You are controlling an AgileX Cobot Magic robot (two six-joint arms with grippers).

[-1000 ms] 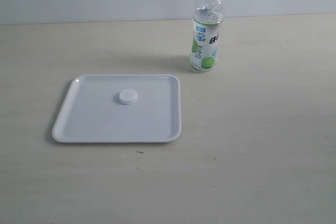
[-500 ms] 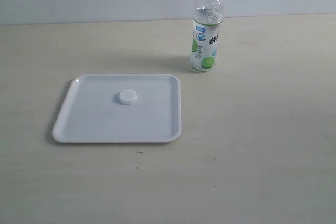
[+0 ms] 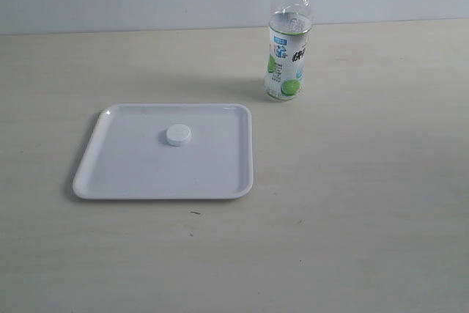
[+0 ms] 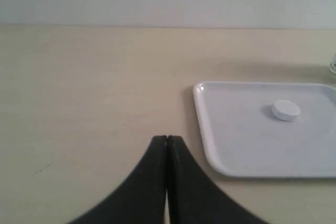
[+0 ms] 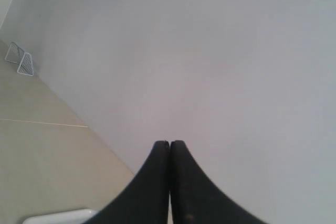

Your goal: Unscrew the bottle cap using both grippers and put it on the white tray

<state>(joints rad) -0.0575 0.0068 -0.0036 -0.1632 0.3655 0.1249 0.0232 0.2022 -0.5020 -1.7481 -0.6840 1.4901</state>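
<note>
The white bottle cap [image 3: 178,135] lies flat inside the white tray [image 3: 124,174], near its middle. The clear bottle [image 3: 288,38] with the lime label stands upright and capless on the table, behind the tray's far right corner. Neither arm shows in the exterior view. In the left wrist view my left gripper [image 4: 167,139] is shut and empty above bare table, off to the side of the tray [image 4: 210,145]; the cap [image 4: 285,110] shows there too. My right gripper [image 5: 169,142] is shut and empty, facing a plain wall.
The pale wooden table [image 3: 366,203] runs wide around the tray and bottle, with a light wall behind. A small dark speck [image 3: 195,212] lies in front of the tray. A white rim [image 5: 58,216] shows at the right wrist view's lower edge.
</note>
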